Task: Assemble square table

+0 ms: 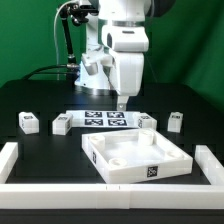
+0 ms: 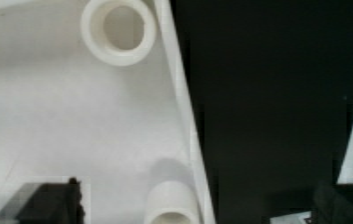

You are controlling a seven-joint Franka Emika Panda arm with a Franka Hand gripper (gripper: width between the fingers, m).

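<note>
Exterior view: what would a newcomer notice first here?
The white square tabletop, with its raised rim and corner sockets, sits in the foreground centre. The arm's open gripper hangs over its far rim, holding nothing. Four small tagged legs lie in a row behind, two on each side of the marker board.

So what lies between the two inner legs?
The marker board lies flat there, seen in the exterior view: between the inner leg on that view's left and the inner leg on its right.
</note>
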